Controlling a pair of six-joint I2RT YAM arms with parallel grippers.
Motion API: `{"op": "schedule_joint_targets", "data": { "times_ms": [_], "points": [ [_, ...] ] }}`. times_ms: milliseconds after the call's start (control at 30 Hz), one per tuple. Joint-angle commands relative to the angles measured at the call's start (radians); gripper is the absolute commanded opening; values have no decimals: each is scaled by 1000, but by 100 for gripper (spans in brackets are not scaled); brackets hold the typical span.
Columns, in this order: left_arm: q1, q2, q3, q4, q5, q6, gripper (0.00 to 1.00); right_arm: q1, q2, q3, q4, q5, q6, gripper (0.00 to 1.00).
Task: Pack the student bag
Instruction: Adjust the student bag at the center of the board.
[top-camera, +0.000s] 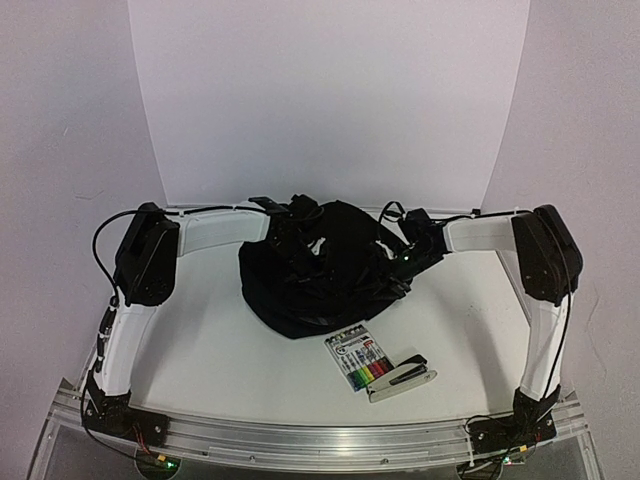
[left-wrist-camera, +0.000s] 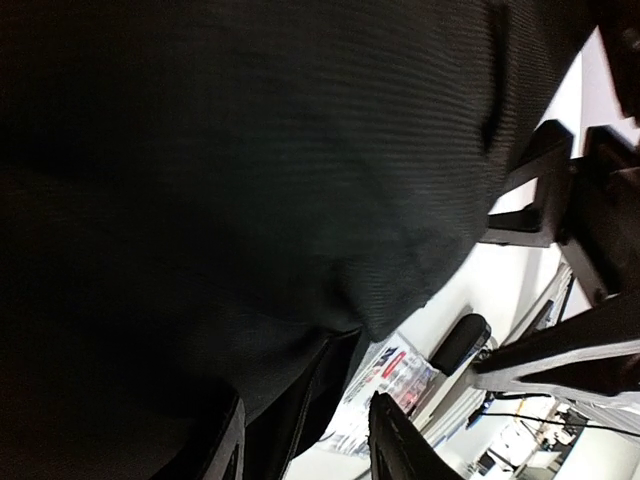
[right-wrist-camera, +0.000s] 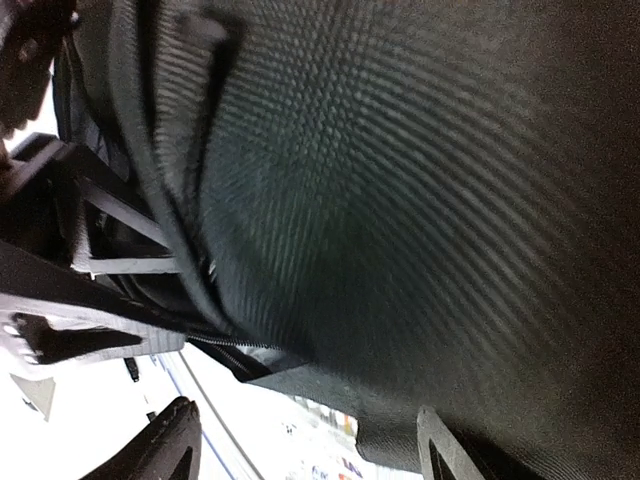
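At the counter's middle, toward the far edge: the student bag (top-camera: 320, 265), a slumped black heap with straps tangled on top; an arm reaches in to it from the left side and another from the right
Left hand (left-wrist-camera: 305, 440): over the middle of the bag; black weave fills most of its camera; fingers (left-wrist-camera: 395, 445) partly apart with a fold of fabric hanging between them; whether it grips that fold I cannot tell
Right hand (right-wrist-camera: 300, 445): at the bag's right side, close against the fabric; fingers (right-wrist-camera: 165, 450) spread wide, released; the bag's lower edge hangs in the gap
Marker pack (top-camera: 358, 360): flat on the counter (top-camera: 220, 340), right of centre, between the bag and the near edge
Stapler (top-camera: 405, 375): black and silver; just beside the marker pack, on its right
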Motion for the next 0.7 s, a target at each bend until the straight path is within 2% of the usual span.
{"op": "schedule_joint_targets", "data": {
  "times_ms": [0,167,367,667],
  "points": [
    [-23,-71,-30,91,-77,-39,42,-60,-122,-10,-14,10,-23,74],
    [-43,-58,-31,107,-110,-60,42,-81,-158,-14,-43,96,-68,76],
    [-44,-32,-16,122,-154,-88,46,-82,-112,5,-58,237,-98,80],
    [-47,19,16,229,-42,-98,41,-82,-31,43,-66,202,-82,81]
  ]
}}
